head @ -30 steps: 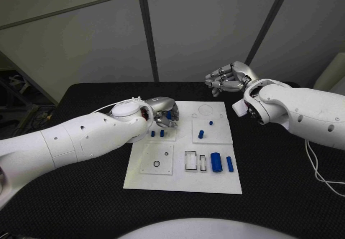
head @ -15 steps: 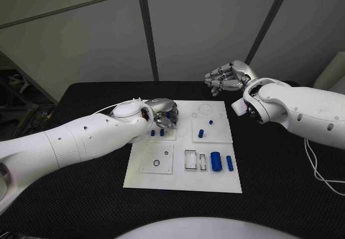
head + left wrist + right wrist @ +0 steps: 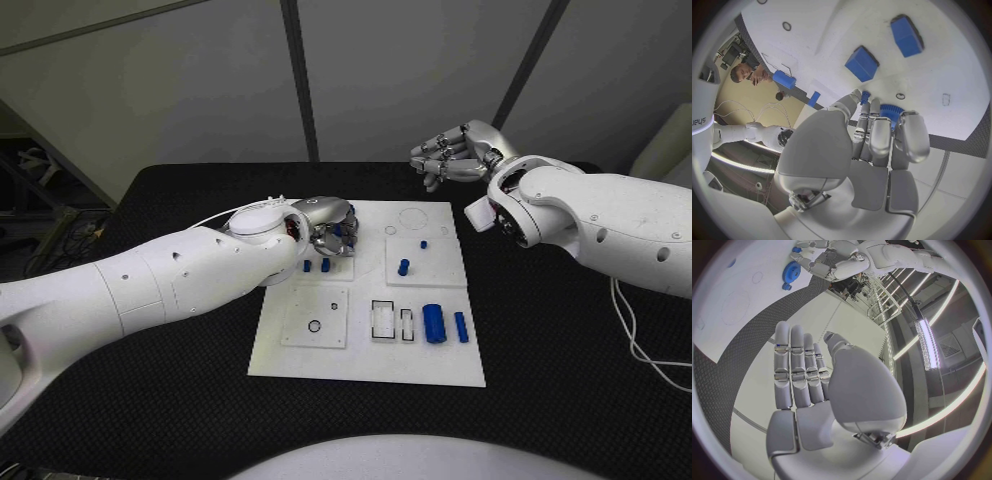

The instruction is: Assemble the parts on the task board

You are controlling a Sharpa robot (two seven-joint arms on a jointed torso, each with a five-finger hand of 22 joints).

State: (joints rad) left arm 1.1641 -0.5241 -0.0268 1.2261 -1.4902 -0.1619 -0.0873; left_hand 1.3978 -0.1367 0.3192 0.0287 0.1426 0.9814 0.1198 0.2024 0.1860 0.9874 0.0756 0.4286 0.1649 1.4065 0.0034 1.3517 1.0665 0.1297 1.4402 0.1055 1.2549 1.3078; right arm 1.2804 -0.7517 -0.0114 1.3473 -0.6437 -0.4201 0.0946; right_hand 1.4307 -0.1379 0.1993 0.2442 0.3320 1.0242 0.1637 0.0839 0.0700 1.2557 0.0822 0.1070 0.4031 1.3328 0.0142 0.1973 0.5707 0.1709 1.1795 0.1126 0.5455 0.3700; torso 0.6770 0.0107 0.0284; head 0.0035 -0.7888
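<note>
The white task board lies in the middle of the black table. My left hand is low over the board's far left corner, its fingertips closed round a blue gear that sits at the board there. Two blue square pegs stand just nearer than the hand. A thick blue cylinder and a slim one lie at the board's near right. My right hand hangs in the air beyond the board's far right corner, fingers apart, nothing in it.
A blue piece and a small blue stud sit on the right far plate. A black ring lies on the near left plate, beside white slotted frames. Black table surrounds the board.
My left hand's fingers have shifted slightly on the blue gear. The right hand has stayed where it was.
</note>
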